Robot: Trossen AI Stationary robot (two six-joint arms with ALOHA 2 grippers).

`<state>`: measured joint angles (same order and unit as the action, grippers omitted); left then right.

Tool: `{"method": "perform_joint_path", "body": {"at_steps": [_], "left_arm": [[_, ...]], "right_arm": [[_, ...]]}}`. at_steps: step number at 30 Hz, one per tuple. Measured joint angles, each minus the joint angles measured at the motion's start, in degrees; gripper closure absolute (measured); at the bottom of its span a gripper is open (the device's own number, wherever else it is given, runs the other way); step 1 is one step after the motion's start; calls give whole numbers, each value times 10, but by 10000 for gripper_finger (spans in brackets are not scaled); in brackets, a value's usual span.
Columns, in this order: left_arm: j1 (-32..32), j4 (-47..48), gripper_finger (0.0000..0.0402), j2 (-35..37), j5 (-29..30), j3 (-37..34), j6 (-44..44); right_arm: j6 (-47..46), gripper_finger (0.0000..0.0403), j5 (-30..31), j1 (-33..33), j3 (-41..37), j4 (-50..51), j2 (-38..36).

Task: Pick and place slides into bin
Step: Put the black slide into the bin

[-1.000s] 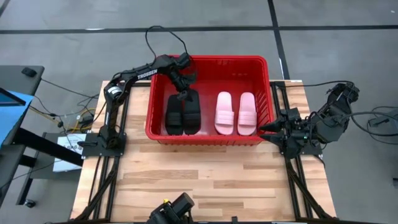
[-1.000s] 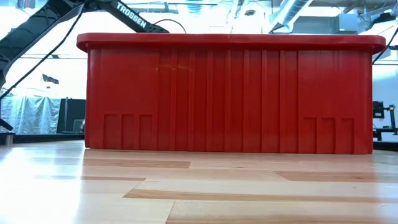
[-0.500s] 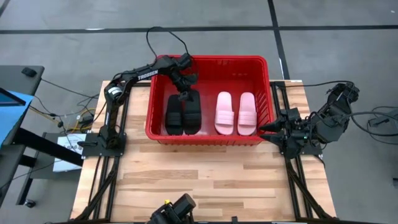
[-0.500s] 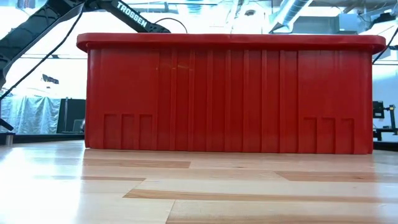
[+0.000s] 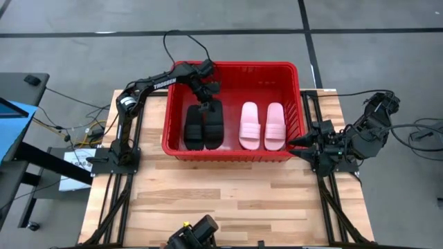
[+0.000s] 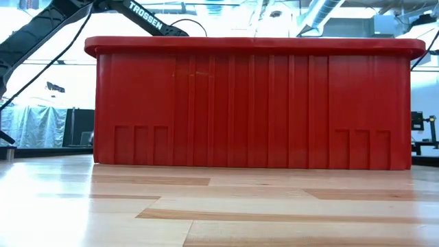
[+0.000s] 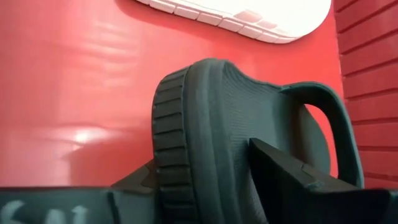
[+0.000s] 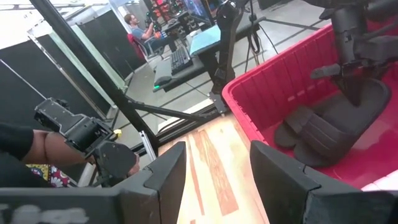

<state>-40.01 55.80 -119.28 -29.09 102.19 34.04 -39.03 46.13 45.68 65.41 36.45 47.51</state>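
Observation:
The red bin (image 5: 235, 66) stands at the table's far middle and fills the low view (image 6: 254, 103). Two pale pink slides (image 5: 262, 126) lie flat on its floor at the right. Two black slides lie at the left: one (image 5: 194, 128) flat, the other (image 5: 214, 126) beside it, with my left gripper (image 5: 205, 104) shut on its far end. My right gripper (image 5: 294, 143) is open and empty at the table's right edge, outside the bin's wall. My left gripper pinches the black slide's end away from the strap (image 7: 217, 162) between its two fingers, one finger (image 7: 292, 174) on the footbed and the other on the ribbed sole side. The fingers come from above, pointing down into the bin. The slide's strap end (image 7: 329, 124) reaches down to the bin floor.
The bin's walls surround my left gripper on the far and left sides. Bare wooden table (image 5: 228, 194) lies in front of the bin. A person's arm with another device (image 8: 81, 143) shows beyond the table in the right wrist view.

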Motion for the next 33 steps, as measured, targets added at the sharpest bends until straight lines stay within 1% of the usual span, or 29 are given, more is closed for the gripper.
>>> {"method": "perform_joint_path", "body": {"at_steps": [5,8,10,14,20,28,33], "left_arm": [[0,-2,201,0,6,0,0],[1,-2,180,0,24,0,0],[1,-2,169,0,35,0,0],[2,-2,154,0,36,0,-3],[2,0,145,0,37,0,-7],[3,2,145,0,46,0,-13],[7,2,145,0,63,0,-18]], "right_arm": [[0,234,0,0,0,0,0],[0,233,-2,0,0,0,0],[0,232,-7,0,0,0,0],[0,232,-11,0,0,0,0],[0,234,-11,0,0,5,0],[0,232,-11,0,0,9,0],[0,234,-11,0,0,9,0]]}}
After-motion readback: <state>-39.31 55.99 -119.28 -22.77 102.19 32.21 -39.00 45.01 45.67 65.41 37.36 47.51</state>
